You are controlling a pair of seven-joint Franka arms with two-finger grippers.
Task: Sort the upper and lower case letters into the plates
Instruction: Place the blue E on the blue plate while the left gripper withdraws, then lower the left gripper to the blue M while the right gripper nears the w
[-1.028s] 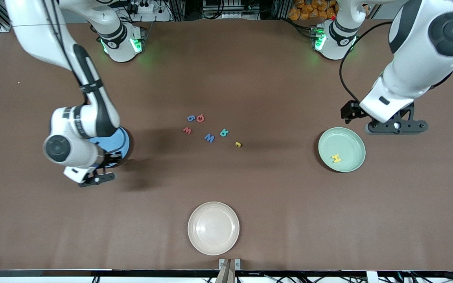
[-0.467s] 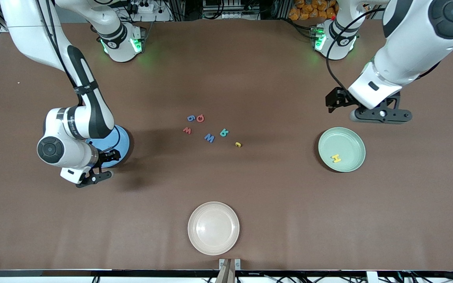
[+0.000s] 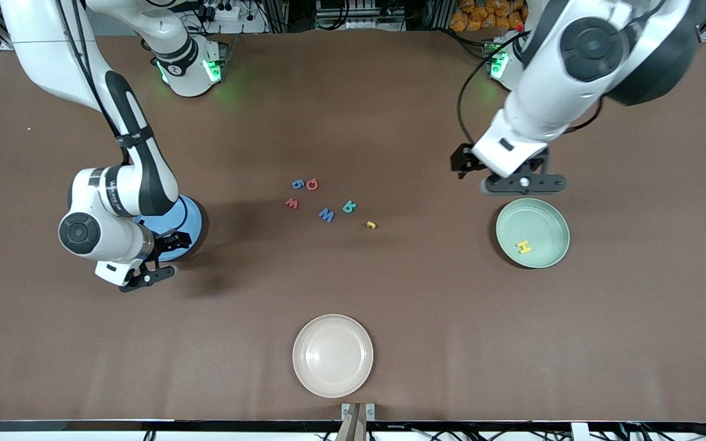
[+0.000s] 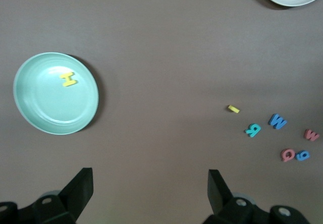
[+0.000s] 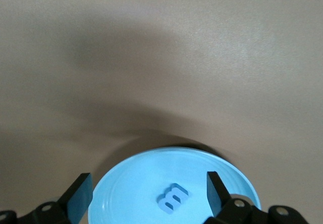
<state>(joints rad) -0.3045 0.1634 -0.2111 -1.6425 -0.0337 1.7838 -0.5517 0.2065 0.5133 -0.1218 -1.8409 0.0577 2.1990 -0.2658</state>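
While two letters are sorted, an H (image 3: 524, 247) in the mint plate (image 3: 558, 215) and an m (image 5: 172, 198) in the blue plate (image 5: 126, 183), six (image 3: 326, 215) wait mid-table; the left gripper (image 3: 523, 182) and right gripper (image 3: 149, 277) both hang wide open, holding nothing.

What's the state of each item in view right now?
left gripper: open, empty, above table beside green plate
right gripper: open, empty, over blue plate
blue plate: holds blue letter m
green plate: holds yellow H
beige plate: empty
six loose letters: on table
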